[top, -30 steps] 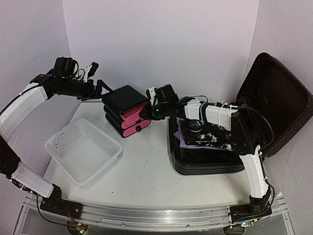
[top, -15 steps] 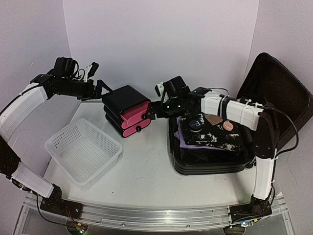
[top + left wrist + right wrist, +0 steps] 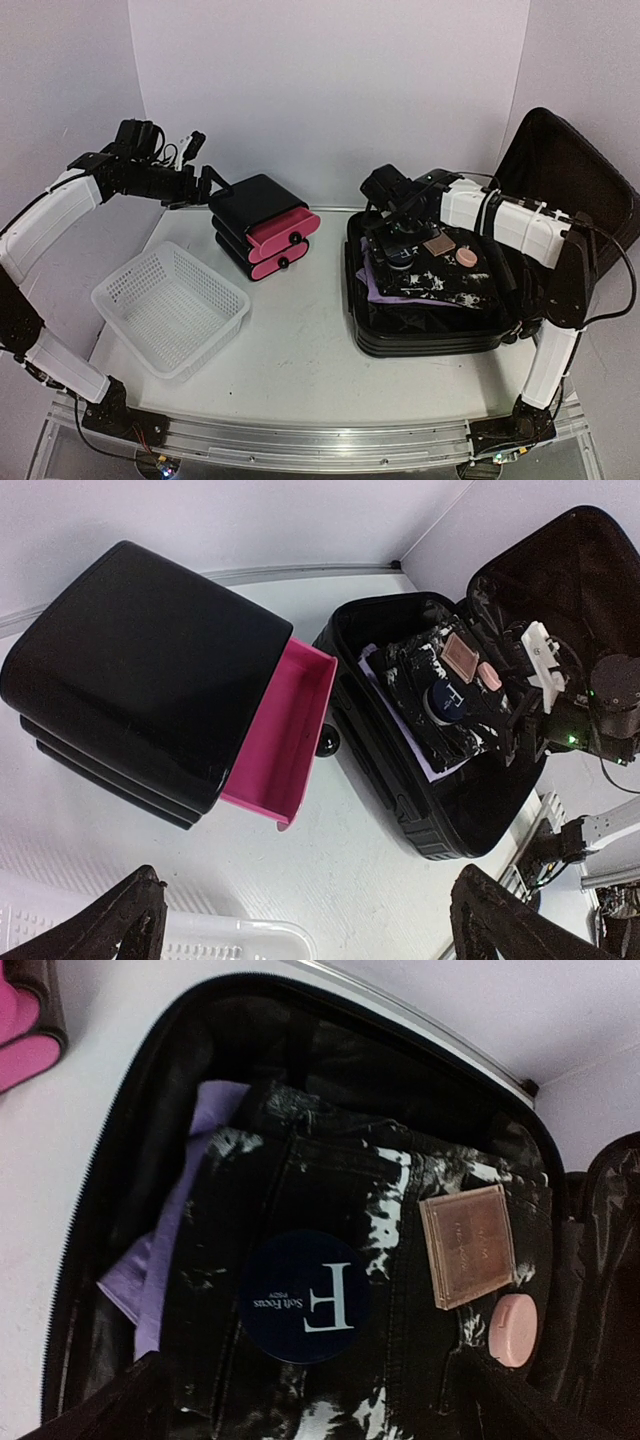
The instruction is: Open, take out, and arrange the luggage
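Nearest on the table (image 3: pixel 300 360), a white mesh basket (image 3: pixel 170 308) sits to the left. To the right lies the luggage (image 3: pixel 420 335), open, with its lid (image 3: pixel 570 195) leaning up against the right wall. Inside lies a black-and-white patterned garment (image 3: pixel 330 1200) over a lilac cloth (image 3: pixel 150 1270). On the garment rest a round dark tin (image 3: pixel 305 1298) printed "F" and "Soft Focus", a square rose-brown compact (image 3: pixel 468 1245) and a small pink pot (image 3: pixel 515 1330). The right gripper (image 3: pixel 395 232) hangs over the tin, jaws spread wide and empty. Farther back stands a black drawer box (image 3: pixel 255 205) with its top pink drawer (image 3: pixel 285 735) slid out. Higher up to the left of it, the left gripper (image 3: pixel 210 186) is parted wide, holding nothing.
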Controlling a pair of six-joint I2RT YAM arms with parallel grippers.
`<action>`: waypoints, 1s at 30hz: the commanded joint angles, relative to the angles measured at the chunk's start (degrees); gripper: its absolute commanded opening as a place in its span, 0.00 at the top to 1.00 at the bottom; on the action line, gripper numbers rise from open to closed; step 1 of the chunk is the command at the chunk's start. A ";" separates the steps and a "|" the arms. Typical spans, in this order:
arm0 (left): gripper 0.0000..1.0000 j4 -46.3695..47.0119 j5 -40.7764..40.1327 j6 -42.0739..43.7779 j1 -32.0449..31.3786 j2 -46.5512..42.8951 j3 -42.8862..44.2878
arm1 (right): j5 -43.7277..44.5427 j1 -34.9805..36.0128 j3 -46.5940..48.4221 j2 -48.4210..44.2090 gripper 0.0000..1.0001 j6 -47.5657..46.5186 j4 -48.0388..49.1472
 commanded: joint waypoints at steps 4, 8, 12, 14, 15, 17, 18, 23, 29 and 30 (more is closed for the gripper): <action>0.01 1.91 0.28 -0.15 0.18 0.95 -0.03 | 4.65 -0.42 1.23 3.16 0.02 -0.84 -3.69; 0.01 1.90 -0.20 0.06 0.15 1.47 -0.07 | 4.57 -0.71 0.16 4.38 0.03 -1.28 -2.93; 0.01 1.91 -0.64 0.29 0.18 2.26 -0.11 | 4.44 -1.19 -2.42 5.12 0.09 -1.35 1.21; 0.00 1.92 -0.37 0.16 0.22 2.85 -0.03 | 4.88 -1.29 -3.60 5.14 0.12 -1.59 3.43; 0.01 1.88 -0.10 0.12 0.18 2.91 0.02 | 5.07 -1.39 -4.33 5.16 0.13 -1.60 4.57; 0.01 1.91 0.33 0.03 0.20 2.80 0.06 | 4.59 -1.96 -5.55 5.22 0.16 -1.50 6.66; 0.00 1.91 0.24 0.10 0.23 2.70 0.06 | 4.56 -2.14 -6.12 5.23 0.17 -1.25 7.40; 0.01 1.91 0.00 0.22 0.27 2.56 0.04 | 3.82 -3.37 -10.27 3.70 0.18 -0.19 13.86; 0.01 1.89 0.76 -0.02 0.31 2.48 0.06 | 0.62 -5.24 -15.90 1.52 0.19 1.43 21.77; 0.01 1.90 0.73 -0.04 0.31 2.41 0.04 | 0.47 -5.33 -16.42 1.26 0.19 1.48 22.71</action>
